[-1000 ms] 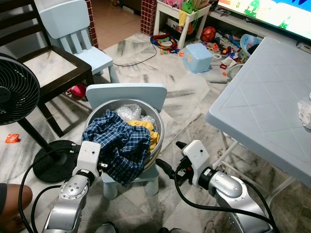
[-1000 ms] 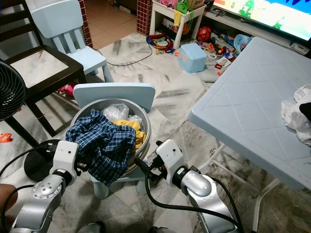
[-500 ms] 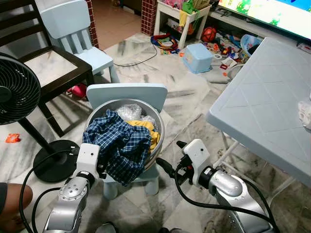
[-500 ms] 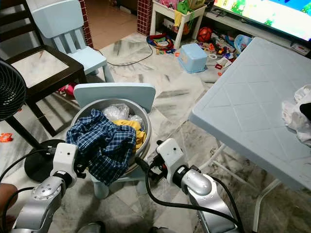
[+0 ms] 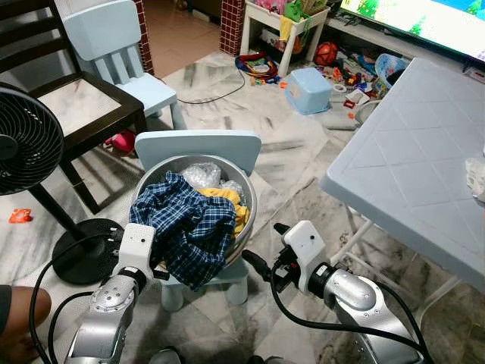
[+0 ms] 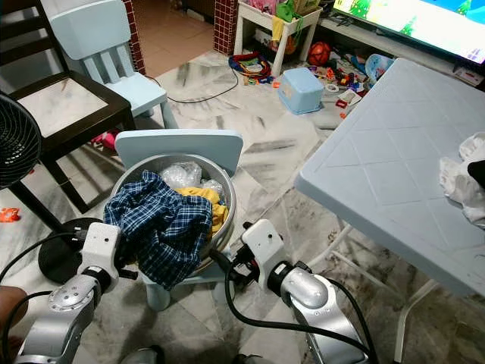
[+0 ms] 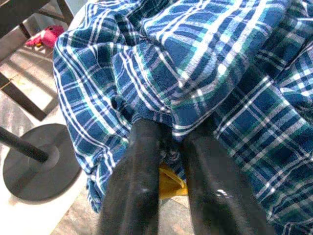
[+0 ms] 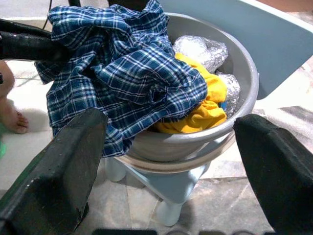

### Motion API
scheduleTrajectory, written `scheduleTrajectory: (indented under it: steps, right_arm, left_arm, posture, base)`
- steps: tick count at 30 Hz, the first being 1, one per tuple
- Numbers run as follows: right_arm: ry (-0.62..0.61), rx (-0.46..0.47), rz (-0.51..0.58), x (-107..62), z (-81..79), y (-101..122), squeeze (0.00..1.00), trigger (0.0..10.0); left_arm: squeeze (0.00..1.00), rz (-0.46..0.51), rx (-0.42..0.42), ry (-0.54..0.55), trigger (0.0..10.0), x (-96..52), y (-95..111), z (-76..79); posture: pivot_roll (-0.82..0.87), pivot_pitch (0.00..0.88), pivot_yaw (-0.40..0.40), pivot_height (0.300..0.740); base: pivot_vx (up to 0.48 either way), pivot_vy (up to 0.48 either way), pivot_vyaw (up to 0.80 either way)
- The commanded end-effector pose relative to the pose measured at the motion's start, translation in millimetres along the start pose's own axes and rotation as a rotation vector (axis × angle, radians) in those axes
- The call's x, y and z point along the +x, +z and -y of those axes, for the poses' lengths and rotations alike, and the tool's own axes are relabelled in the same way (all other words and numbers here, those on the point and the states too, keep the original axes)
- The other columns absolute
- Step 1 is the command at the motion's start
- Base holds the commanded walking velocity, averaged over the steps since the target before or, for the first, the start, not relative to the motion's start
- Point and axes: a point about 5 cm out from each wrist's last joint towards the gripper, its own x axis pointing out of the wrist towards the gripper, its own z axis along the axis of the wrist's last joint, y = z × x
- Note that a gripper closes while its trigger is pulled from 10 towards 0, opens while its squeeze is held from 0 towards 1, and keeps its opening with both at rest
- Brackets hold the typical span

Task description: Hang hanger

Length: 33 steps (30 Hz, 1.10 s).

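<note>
A basin (image 5: pixel 246 199) stands on a small chair (image 5: pixel 198 144), and a shirt (image 5: pixel 186 226) lies in it. At nine o'clock of the chair is a fan (image 5: pixel 26 140). At three o'clock is a table (image 5: pixel 413 167). At one o'clock lie toys (image 5: pixel 345 72).

Two blue chairs (image 5: pixel 197 148) (one fan (image 5: pixel 26 148))

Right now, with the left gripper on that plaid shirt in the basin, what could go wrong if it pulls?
1. The blue plaid shirt drapes over the rim of the grey basin, which sits on a small light-blue chair. A hard pull by the left gripper might tip the basin off.
2. The yellow garment lies tangled beside the shirt and may be dragged out.
3. The open right gripper hovers near the basin's rim and could bump it.
</note>
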Motion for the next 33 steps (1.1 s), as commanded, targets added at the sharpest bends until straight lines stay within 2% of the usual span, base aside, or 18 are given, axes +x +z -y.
scheduleTrajectory:
  steps: [1, 6, 8, 11, 18, 22, 25, 26, 28, 30, 31, 33]
  right_arm:
    - [-0.009, -0.015, 0.003, -1.1, 1.1, 0.8, 0.0, 10.0]
    - [-0.013, -0.021, 0.002, -0.7, 2.6, 0.3, 0.0, 10.0]
    - [-0.014, -0.022, 0.002, -0.6, 3.0, 0.2, 0.0, 10.0]
    - [-0.018, -0.022, 0.002, -0.5, 3.6, -0.5, 0.0, 10.0]
    - [-0.009, -0.026, 0.003, 1.5, 2.6, -0.3, 0.0, 10.0]
    - [-0.015, -0.028, 0.002, 1.5, 5.3, -0.5, 0.0, 10.0]
    - [-0.017, -0.027, 0.0, 0.7, 5.4, -1.3, 0.0, 10.0]
    - [-0.018, -0.025, -0.001, 0.4, 5.4, -1.7, 0.0, 10.0]
    - [-0.019, -0.02, -0.003, 0.3, 4.7, -3.3, 0.0, 10.0]
    - [-0.016, -0.014, -0.003, 1.3, 3.4, -3.7, 0.0, 10.0]
    - [-0.008, -0.014, -0.003, 2.7, 1.4, -3.7, 0.0, 10.0]
    - [-0.003, -0.014, 0.002, 3.8, 0.9, -2.2, 0.0, 10.0]
  left_arm:
    - [0.0, -0.008, 0.004, 0.003, 0.0, 0.0, -2.3, -0.6]
    - [0.0, 0.008, 0.002, 0.018, 0.0, -2.1, 2.3, -2.2]
    - [0.0, 0.01, 0.021, 0.052, 0.0, -5.2, 3.5, -7.7]
    - [0.0, 0.028, -0.004, 0.045, 0.0, -11.5, 3.4, -15.5]
    - [0.0, 0.026, 0.006, 0.097, 0.0, -12.7, 2.6, -25.9]
    - [0.0, 0.053, 0.082, 0.168, 0.0, -23.0, 13.8, -40.3]
    - [0.0, 0.05, 0.199, 0.164, 0.0, -39.5, 17.7, -51.3]
    - [0.0, 0.046, 0.231, 0.169, 0.0, -44.6, 18.5, -59.1]
    - [0.0, 0.037, 0.327, 0.188, 0.0, -52.4, 25.9, -87.0]
    - [0.0, 0.058, 0.368, 0.197, 0.0, -49.0, 35.7, -97.1]
    - [0.0, 0.082, 0.431, 0.191, 0.0, -42.5, 49.7, -104.5]
    - [0.0, 0.112, 0.484, 0.155, 0.0, -31.1, 65.8, -104.7]
  posture:
    - [0.08, 0.148, -0.079, 0.74]
    - [0.08, 0.146, -0.077, 0.74]
    - [0.08, 0.145, -0.076, 0.74]
    - [0.09, 0.145, -0.08, 0.74]
    - [0.1, 0.143, -0.087, 0.74]
    - [0.11, 0.14, -0.09, 0.74]
    - [0.12, 0.142, -0.088, 0.74]
    - [0.12, 0.143, -0.088, 0.74]
    - [0.13, 0.145, -0.089, 0.74]
    - [0.13, 0.145, -0.093, 0.74]
    - [0.13, 0.145, -0.093, 0.74]
    - [0.12, 0.141, -0.095, 0.74]
  base:
    - [0.0, 0.0, 0.0]
    - [0.0, 0.0, 0.0]
    - [0.0, 0.0, 0.0]
    - [0.0, 0.0, 0.0]
    - [0.0, 0.0, 0.0]
    - [0.0, 0.0, 0.0]
    - [0.0, 0.0, 0.0]
    - [0.0, 0.0, 0.0]
    - [0.0, 0.0, 0.0]
    - [0.0, 0.0, 0.0]
    - [0.0, 0.0, 0.0]
    - [0.0, 0.0, 0.0]
